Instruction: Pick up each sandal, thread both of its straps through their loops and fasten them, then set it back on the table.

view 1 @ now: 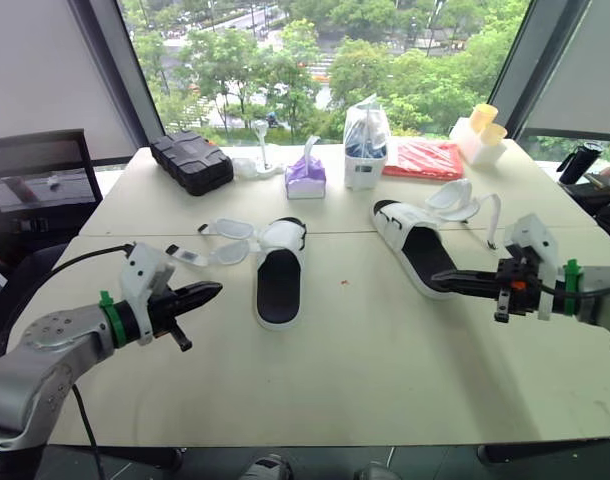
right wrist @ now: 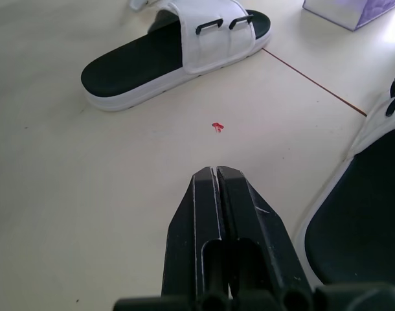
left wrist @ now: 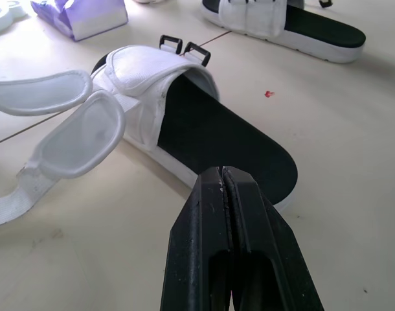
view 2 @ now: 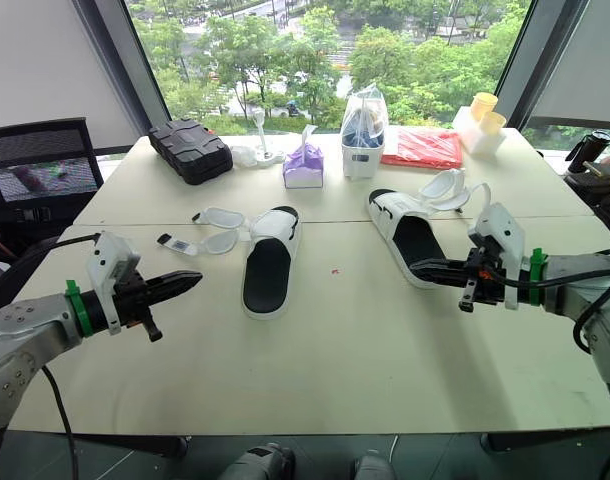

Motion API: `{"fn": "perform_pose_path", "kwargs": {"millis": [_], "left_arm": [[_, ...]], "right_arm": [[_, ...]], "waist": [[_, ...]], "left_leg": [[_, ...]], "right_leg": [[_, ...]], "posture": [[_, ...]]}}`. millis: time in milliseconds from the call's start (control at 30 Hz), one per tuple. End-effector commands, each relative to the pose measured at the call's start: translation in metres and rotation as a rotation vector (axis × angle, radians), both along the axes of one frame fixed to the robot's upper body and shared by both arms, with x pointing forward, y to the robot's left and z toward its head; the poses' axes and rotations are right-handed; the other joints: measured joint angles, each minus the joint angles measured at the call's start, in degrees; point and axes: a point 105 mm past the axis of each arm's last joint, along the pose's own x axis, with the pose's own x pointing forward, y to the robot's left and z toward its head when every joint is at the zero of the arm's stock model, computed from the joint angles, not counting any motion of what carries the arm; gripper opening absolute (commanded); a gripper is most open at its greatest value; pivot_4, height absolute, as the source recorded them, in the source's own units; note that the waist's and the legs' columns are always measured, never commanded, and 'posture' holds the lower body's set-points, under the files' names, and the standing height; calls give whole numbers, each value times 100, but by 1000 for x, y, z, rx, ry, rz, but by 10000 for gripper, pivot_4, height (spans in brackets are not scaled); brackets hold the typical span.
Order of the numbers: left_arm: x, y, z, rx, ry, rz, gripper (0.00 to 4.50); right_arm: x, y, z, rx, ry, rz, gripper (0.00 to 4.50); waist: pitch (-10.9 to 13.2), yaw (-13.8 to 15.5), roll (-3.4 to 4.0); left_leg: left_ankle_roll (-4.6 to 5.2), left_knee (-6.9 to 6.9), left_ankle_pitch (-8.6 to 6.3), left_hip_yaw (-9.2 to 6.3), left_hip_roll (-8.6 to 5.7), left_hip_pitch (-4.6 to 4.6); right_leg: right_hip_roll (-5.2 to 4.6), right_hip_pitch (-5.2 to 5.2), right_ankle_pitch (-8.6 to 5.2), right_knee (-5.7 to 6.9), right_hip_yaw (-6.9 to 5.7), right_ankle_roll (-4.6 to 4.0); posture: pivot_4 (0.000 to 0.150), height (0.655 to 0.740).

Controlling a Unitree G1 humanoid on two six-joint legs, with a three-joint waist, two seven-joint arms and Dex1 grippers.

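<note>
Two white sandals with black soles lie on the table. The left sandal [view 1: 278, 275] has its two clear straps [view 1: 225, 240] spread out unfastened to its left, and its black loops [left wrist: 184, 48] stand empty. The right sandal [view 1: 420, 250] has loose straps [view 1: 465, 200] lying at its far right. My left gripper [view 1: 215, 290] hovers shut just left of the left sandal's heel, holding nothing. Also shut and holding nothing, my right gripper [view 1: 437, 280] is by the right sandal's heel and points left.
Along the far edge stand a black case [view 1: 191, 160], a purple tissue pack [view 1: 306, 177], a white bag [view 1: 365, 140], a red packet [view 1: 422, 158] and yellow cups [view 1: 485, 125]. A dark chair [view 1: 35, 185] is at the left. A red speck [view 2: 334, 271] lies between the sandals.
</note>
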Motion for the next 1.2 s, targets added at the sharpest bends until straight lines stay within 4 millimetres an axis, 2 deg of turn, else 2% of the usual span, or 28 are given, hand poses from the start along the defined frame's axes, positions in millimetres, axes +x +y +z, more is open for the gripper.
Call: {"fn": "perform_pose_path", "kwargs": {"millis": [33,167,233,400,900,1000,1100,1133,1167,1200], "left_arm": [[-4,0,14,-8,-54,-7,0],[3,0,26,-51,-127,34,0],[4,1,31,-119,-94,46,0],[1,-2,20,-88,-49,26,0],[1,-8,18,-115,-41,24,0],[1,-9,17,-116,-37,21,0],[1,-11,15,-123,-30,16,0],[1,-12,15,-125,-29,14,0],[1,-13,14,-126,-27,13,0],[1,-14,13,-128,-27,12,0]], "right_arm": [[-3,2,13,-16,-36,20,0],[-4,5,11,-17,-28,27,0],[-3,6,11,-15,-36,20,0],[-2,6,5,-60,-65,12,0],[1,6,2,-44,-68,-1,0],[3,5,1,-51,-72,-12,0],[23,-2,11,-56,-172,-104,0],[32,-6,15,-78,-225,-147,5093],[42,-12,18,-114,-284,-196,5875],[50,-15,20,-137,-327,-226,9383]], "waist": [[0,1,0],[0,5,-1],[2,6,-3],[2,-4,-3],[2,4,-4],[2,1,-4],[2,-16,-4],[2,-23,-4],[2,-30,-4],[2,-30,-4]], "left_leg": [[0,0,0,0,0,0],[0,0,0,3,0,0],[0,1,0,3,0,-1],[0,-1,0,8,0,0],[0,2,0,13,1,0],[0,3,1,14,1,0],[-1,3,1,17,2,1],[-2,4,1,20,2,1],[-3,4,2,23,3,3],[-4,5,3,27,3,4]], "right_leg": [[0,0,0,0,1,0],[0,-1,0,0,3,0],[0,-1,0,0,4,0],[1,-5,1,1,9,1],[1,-5,5,1,17,0],[1,-5,5,1,17,1],[2,-5,8,2,20,-2],[2,-7,9,2,23,-3],[3,-8,11,3,26,-3],[3,-8,14,3,28,-3]], "posture": [[1500,7400],[1500,7400],[1500,7400],[1500,7400],[1500,7400],[1500,7400],[1500,7400],[1500,7400],[1500,7400],[1500,7400]]}}
